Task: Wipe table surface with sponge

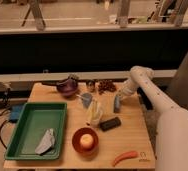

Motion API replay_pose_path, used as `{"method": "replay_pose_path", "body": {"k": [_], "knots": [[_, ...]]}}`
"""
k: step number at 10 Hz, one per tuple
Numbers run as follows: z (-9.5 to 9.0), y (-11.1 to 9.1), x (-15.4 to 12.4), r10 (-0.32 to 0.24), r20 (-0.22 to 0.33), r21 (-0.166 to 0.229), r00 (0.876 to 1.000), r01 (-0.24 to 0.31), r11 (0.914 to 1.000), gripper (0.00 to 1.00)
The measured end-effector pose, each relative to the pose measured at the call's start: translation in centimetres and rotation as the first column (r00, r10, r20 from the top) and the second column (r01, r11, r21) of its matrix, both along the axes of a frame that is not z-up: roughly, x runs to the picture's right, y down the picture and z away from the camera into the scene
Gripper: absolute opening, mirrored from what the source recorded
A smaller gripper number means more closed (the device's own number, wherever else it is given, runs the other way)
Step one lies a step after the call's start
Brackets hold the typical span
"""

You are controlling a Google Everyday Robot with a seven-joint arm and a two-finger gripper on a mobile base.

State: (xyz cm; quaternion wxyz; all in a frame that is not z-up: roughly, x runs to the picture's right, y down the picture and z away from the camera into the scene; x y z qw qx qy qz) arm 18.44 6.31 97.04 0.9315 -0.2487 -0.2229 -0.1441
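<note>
My gripper [118,104] is low over the right part of the table surface [132,135], at the end of the white arm that reaches in from the right. A blue-grey pad, the sponge [117,106], stands upright in the gripper, and its lower edge is down on the wood. The gripper is shut on it. The black block [110,123] lies just in front and to the left of the gripper.
A green tray [24,131] holding a pale cloth [46,142] fills the left side. A purple bowl [67,86], a small blue object [85,99], a banana [93,113], an orange bowl [86,140] and a carrot [124,157] crowd the table.
</note>
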Motion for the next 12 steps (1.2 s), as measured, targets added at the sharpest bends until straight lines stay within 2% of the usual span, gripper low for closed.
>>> {"method": "replay_pose_path", "body": {"k": [2,4,6,12], "knots": [[-0.2,0.3,-1.1,-0.016,0.028,-0.011,0.999,0.016,0.9998,0.00],[-0.9,0.8,-2.2,-0.058,0.052,-0.027,0.997,0.059,0.9979,0.00],[-1.2,1.0,-2.2,-0.080,0.051,-0.029,0.995,0.081,0.9963,0.00],[-1.9,0.7,3.7,-0.075,-0.013,-0.023,0.997,0.075,0.9970,0.00]]}}
